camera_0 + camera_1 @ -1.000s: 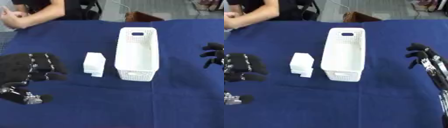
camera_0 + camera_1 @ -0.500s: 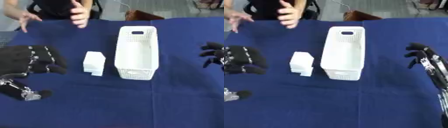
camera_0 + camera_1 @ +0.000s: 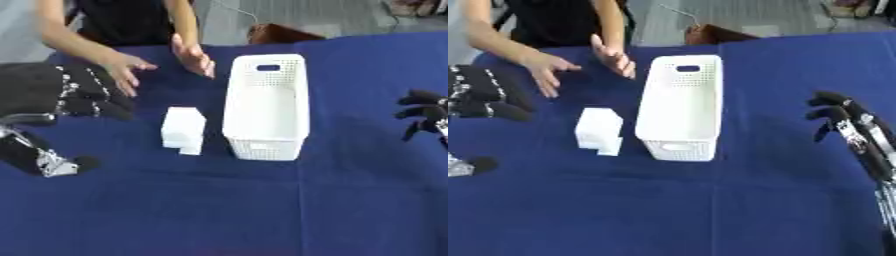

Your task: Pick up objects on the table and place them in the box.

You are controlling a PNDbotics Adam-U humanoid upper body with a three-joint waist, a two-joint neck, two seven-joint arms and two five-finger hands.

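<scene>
A: What is seen at the far left?

B: The robot's left hand (image 3: 61,92) is raised above the blue table (image 3: 219,210), its black fingers (image 3: 105,102) spread and relaxed. Nothing is held in it. It is placed left of the white object, apart from it.

A: And the white object itself?

B: A small white blocky object (image 3: 183,129) is found lying on the cloth just left of the box, near it, with a narrow strip of blue visible between the two. A smaller step is seen at its near end. What it is cannot be made out further.

A: What is shown above it?

B: Two bare hands of a person (image 3: 127,67) are held over the far part of the table, one beside the box's far left corner. Neither the object nor the box is seen to be touched by them.

A: The box?

B: A white perforated box (image 3: 267,145) is set upright near the middle, long side running away from the robot, a handle slot in its far wall. Nothing can be seen inside it.

A: And the right side?

B: The right hand (image 3: 846,117) is held at the right edge, well apart from the box, fingers extended and slightly bent, gripping nothing.
</scene>
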